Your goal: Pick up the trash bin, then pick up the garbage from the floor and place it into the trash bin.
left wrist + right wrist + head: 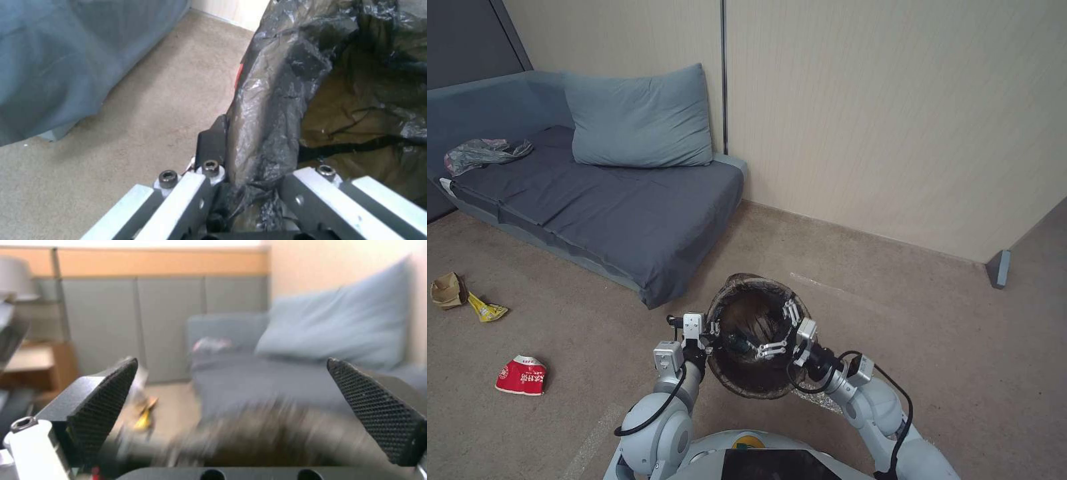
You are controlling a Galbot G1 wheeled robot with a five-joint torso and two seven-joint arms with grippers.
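The trash bin (pixel 752 389), lined with a dark bag, hangs tilted just in front of my torso, its mouth facing up toward the head camera. My left gripper (pixel 712 331) is shut on the bin's near-left rim; in the left wrist view its fingers (pixel 212 143) pinch the crinkled liner (pixel 276 86). My right gripper (pixel 779 331) stands open over the bin's mouth at its right rim, with nothing between its pads (pixel 106 396). Garbage lies on the carpet to the left: a crushed red-and-white paper cup (pixel 521 375), a yellow wrapper (pixel 487 311) and a tan paper bag (pixel 447 291).
A grey-blue sofa (pixel 614 213) with a pillow (pixel 640 117) stands at the back left, with a grey plastic bag (pixel 484 152) on its far end. A beige wall (pixel 894 120) runs behind, and a grey doorstop (pixel 999 268) sits at its right corner. Carpet lies open ahead and to the right.
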